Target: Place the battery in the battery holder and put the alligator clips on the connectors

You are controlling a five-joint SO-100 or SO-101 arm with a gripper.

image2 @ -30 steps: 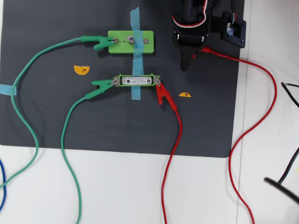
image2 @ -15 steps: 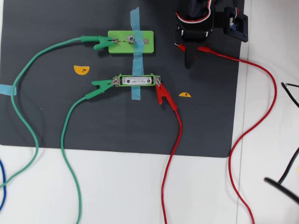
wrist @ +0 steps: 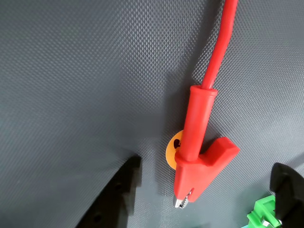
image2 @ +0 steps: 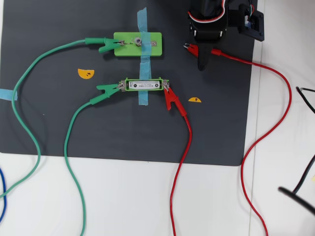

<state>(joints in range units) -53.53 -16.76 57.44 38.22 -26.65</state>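
Note:
My gripper (wrist: 206, 167) is open, its two black fingers standing either side of a loose red alligator clip (wrist: 199, 156) that lies flat on the black mat, jaws not touching it. In the overhead view this clip (image2: 193, 48) lies under my gripper (image2: 198, 55), right of the wide green block (image2: 152, 44). The battery (image2: 144, 85) lies in the battery holder (image2: 127, 85). A green clip (image2: 108, 88) sits on its left connector and another red clip (image2: 171, 98) on its right connector. A second green clip (image2: 106, 45) grips the block's left connector.
Blue tape (image2: 142, 19) runs down across the block and the holder. Orange stickers (image2: 86, 73) lie on the mat, one under the loose clip (wrist: 172, 148). The holder's corner (wrist: 261, 213) shows by my right finger. Red and green wires trail off the mat; black cables (image2: 305, 98) lie at the right.

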